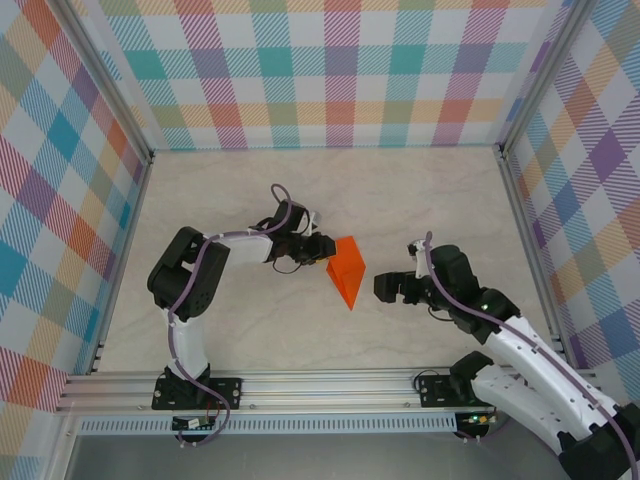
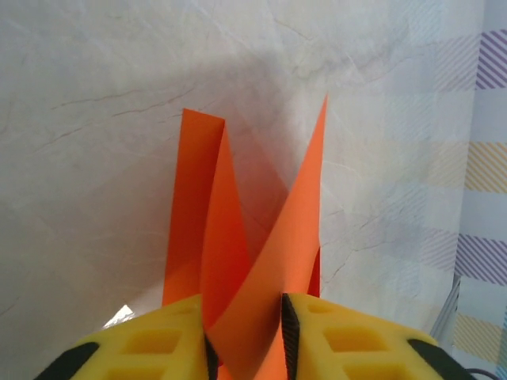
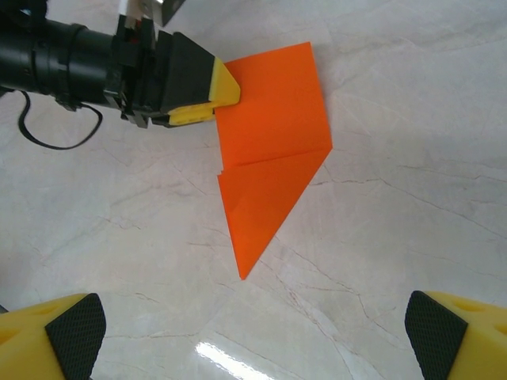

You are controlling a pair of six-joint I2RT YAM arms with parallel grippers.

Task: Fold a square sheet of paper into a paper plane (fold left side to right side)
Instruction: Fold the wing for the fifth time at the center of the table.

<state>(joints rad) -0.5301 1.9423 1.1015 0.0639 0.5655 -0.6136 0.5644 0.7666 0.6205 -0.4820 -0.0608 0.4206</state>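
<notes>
left gripper (image 1: 323,250) pinches the folded orange sheet of paper (image 3: 273,134) at its left edge, in the middle of the table (image 1: 250,330). right gripper (image 3: 253,324) hangs spread wide nearby, clear of it.

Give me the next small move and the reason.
Probably lift the left tool slightly and sweep it rightward. Its pads pinch the left edge of the orange paper, with layers showing between them, while the right tool hangs open, clear of the sheet.
</notes>
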